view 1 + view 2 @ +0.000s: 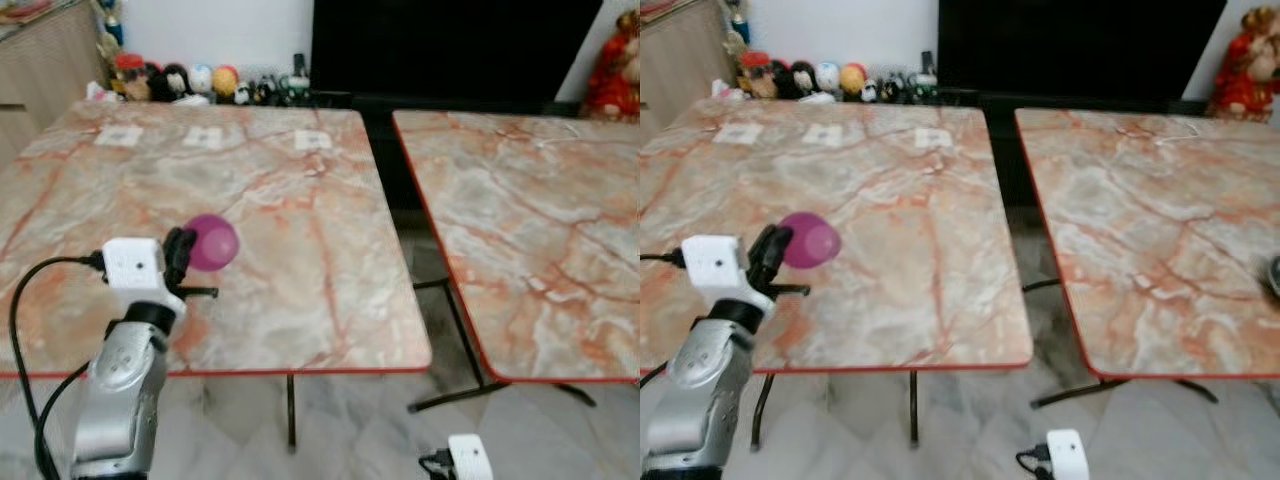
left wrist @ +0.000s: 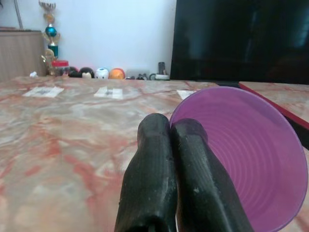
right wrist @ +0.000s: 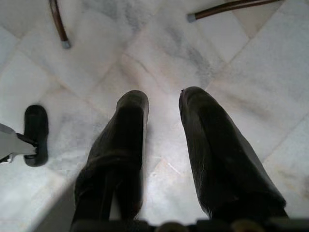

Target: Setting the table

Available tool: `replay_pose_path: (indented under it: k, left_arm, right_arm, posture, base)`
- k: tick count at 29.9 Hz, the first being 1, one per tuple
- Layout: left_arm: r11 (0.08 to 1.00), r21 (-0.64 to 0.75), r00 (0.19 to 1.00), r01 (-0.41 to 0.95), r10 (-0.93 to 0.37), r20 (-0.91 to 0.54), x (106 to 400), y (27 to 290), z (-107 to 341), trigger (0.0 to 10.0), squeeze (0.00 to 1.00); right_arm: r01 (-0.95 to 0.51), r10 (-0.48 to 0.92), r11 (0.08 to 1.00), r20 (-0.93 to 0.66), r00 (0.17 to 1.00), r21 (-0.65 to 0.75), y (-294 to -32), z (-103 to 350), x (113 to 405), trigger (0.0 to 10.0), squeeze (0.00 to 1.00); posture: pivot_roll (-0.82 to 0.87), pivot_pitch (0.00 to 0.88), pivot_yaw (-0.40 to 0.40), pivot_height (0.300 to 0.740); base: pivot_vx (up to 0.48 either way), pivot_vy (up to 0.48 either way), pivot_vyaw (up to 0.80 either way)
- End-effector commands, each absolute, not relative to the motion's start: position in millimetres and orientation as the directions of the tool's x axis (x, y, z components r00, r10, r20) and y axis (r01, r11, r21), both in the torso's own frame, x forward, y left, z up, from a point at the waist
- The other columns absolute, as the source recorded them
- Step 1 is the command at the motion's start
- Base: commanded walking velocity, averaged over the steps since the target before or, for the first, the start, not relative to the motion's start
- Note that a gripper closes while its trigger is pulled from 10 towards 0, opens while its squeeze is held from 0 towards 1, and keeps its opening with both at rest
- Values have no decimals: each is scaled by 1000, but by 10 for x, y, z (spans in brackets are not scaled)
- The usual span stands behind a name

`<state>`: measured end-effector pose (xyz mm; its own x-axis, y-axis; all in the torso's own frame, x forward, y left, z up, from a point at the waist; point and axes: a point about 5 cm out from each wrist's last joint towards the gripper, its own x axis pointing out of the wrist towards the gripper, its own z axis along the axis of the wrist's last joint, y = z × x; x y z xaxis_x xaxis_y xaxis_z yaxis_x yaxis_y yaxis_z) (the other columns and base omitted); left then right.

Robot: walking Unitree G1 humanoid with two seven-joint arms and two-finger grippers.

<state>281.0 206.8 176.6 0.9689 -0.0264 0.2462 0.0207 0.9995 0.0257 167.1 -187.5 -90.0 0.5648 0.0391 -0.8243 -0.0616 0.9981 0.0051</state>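
A purple plastic bowl point(image 1: 212, 242) hangs tilted on its side just above the left marble table point(image 1: 280, 200), near its front left part. My left gripper point(image 1: 182, 256) is shut on the bowl's rim; in the left wrist view the two black fingers point(image 2: 159, 164) pinch the rim of the purple bowl point(image 2: 251, 159), whose hollow faces the camera. My right gripper point(image 3: 161, 113) hangs low over the floor, open, with nothing between its fingers; its white wrist point(image 1: 468, 458) shows at the bottom of the left eye view.
A second marble table point(image 1: 530, 230) stands to the right across a narrow gap. Three paper cards point(image 1: 205, 137) lie along the left table's far edge. Small toys point(image 1: 200, 82) line the wall beside a large black screen point(image 1: 450, 45). Marble floor tiles point(image 3: 159, 48) and table legs lie below.
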Motion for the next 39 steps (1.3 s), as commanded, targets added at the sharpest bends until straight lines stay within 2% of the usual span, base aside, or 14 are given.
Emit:
replay_pose_path:
  k: [1,39]
  left_arm:
    - [999,31,966,42,-49,252,2843,2004,1791,10000,0]
    - [999,38,965,22,-31,262,2892,2034,1783,10000,0]
  right_arm:
    - [-40,15,999,-828,561,-9,-1951,-904,1638,10000,0]
    - [-47,-4,998,-828,560,-37,-1998,-895,1646,10000,0]
  posture:
    - [146,34,-73,740]
    - [112,0,-92,740]
  base:
    - [0,-450,0]
    - [0,-446,0]
